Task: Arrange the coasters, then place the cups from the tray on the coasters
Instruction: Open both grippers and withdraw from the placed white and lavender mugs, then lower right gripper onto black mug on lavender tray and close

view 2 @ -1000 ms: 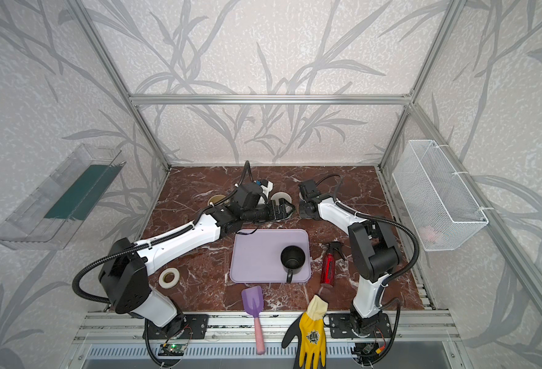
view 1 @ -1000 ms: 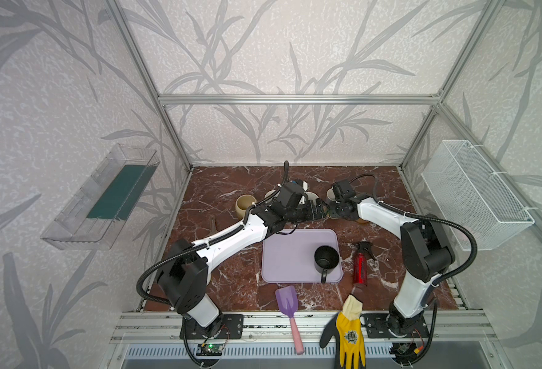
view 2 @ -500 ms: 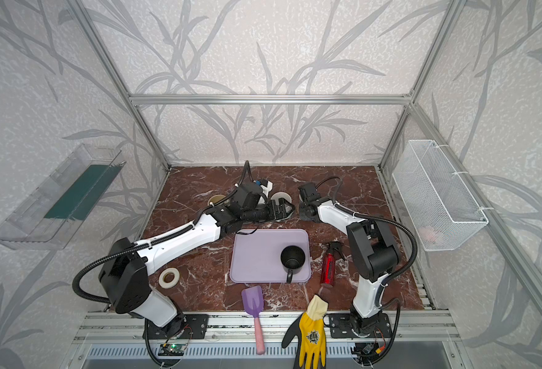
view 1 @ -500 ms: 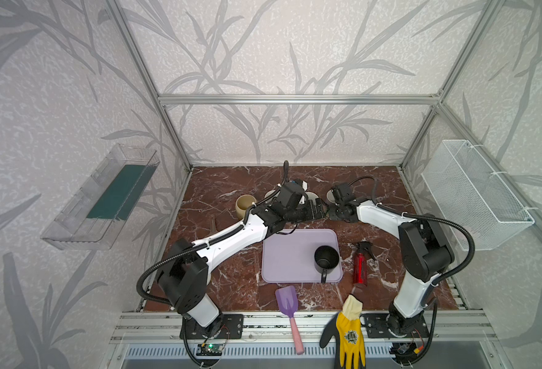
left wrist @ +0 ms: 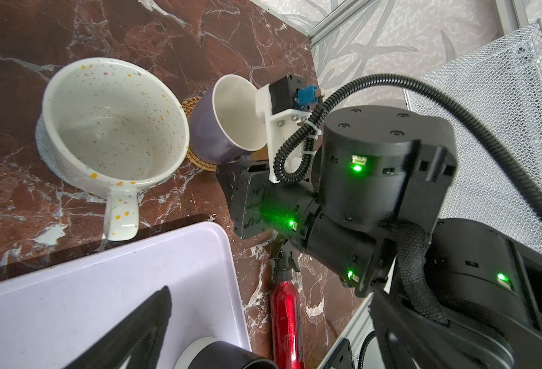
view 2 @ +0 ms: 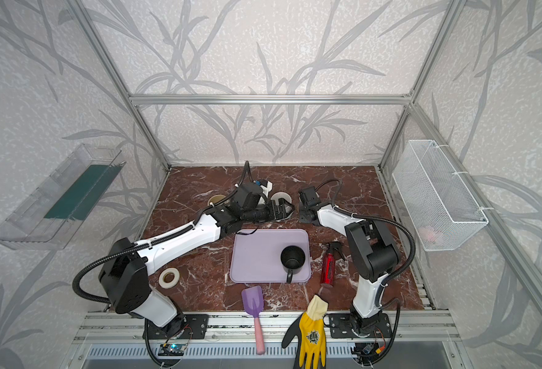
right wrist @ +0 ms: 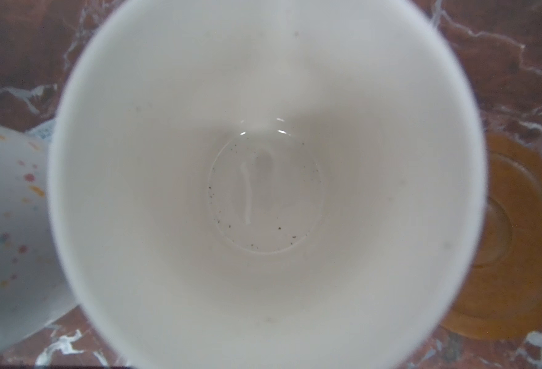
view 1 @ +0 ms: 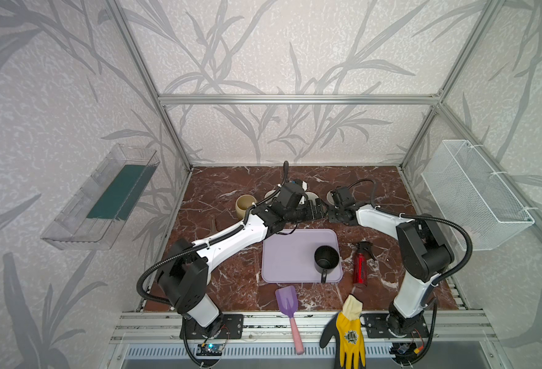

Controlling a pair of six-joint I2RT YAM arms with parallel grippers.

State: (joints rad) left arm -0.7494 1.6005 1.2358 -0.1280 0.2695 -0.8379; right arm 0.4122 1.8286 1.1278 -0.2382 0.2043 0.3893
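Behind the tray (view 1: 288,255), apparently placing lavender cup (left wrist: 209,134) on rattan coaster (left wrist: 199,161), right gripper (view 1: 332,214) spread unreadable, left gripper (view 2: 287,209) wide; then likely fetching black cup (view 1: 326,259).

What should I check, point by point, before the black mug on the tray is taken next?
1. Purple mug rests on the rattan coaster: ok.
2. Right fingers free of the purple mug: cannot tell, the tips are hidden.
3. Speckled mug sits on the grey coaster: ok.
4. Left fingers open, nothing between them: ok.
5. Black mug upright on the tray, handle toward the front: ok.
6. Bare amber coaster waits beside the purple mug: ok.
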